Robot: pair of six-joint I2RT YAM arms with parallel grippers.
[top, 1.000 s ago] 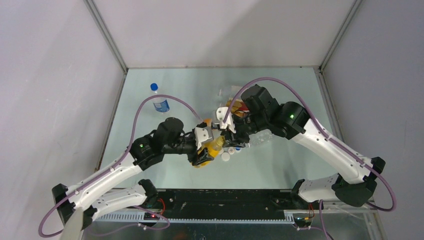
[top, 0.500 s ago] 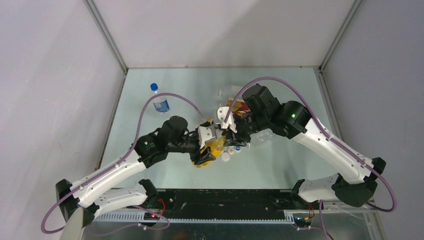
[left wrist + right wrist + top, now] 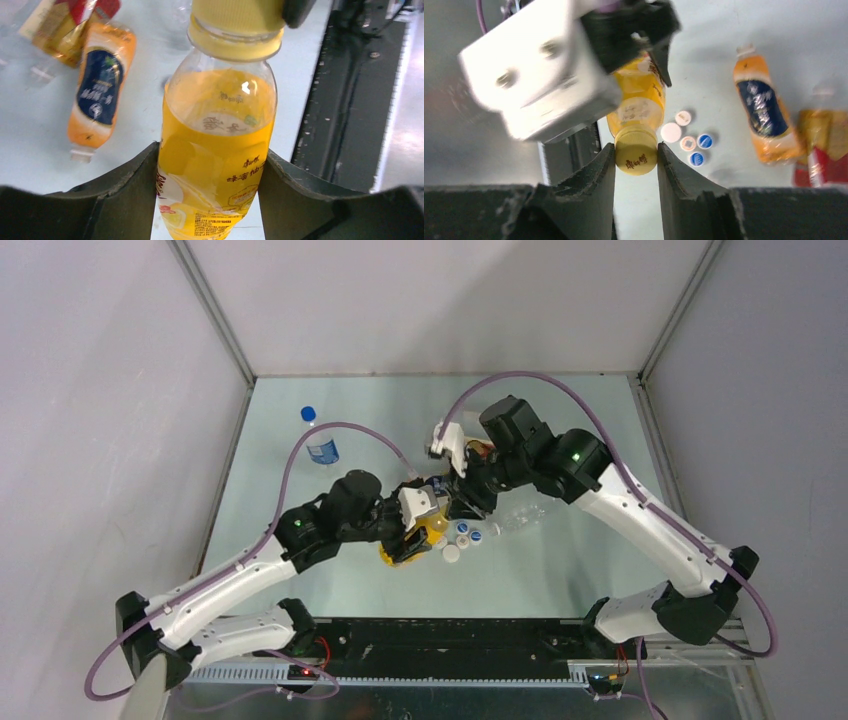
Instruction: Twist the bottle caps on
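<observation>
My left gripper [image 3: 210, 200] is shut on the orange-yellow bottle [image 3: 215, 150], held by its body; it also shows in the top view [image 3: 410, 540]. My right gripper [image 3: 636, 160] is shut on the yellow cap [image 3: 636, 156] sitting on that bottle's neck; the cap also shows in the left wrist view [image 3: 235, 25]. Several loose caps, white [image 3: 670, 132] and blue [image 3: 704, 141], lie on the table just right of the bottle. An orange bottle with a dark-blue label [image 3: 764, 115] lies uncapped on its side. A gold-and-red labelled bottle [image 3: 824, 150] lies beside it.
A clear bottle with blue label and blue cap [image 3: 318, 438] stands at the back left. A plain clear bottle [image 3: 520, 515] lies under the right arm. The black front rail [image 3: 450, 640] runs along the near table edge.
The right wrist has rotated on the cap, its white camera mount swinging up and back. The left arm has shifted slightly back with the bottle.
</observation>
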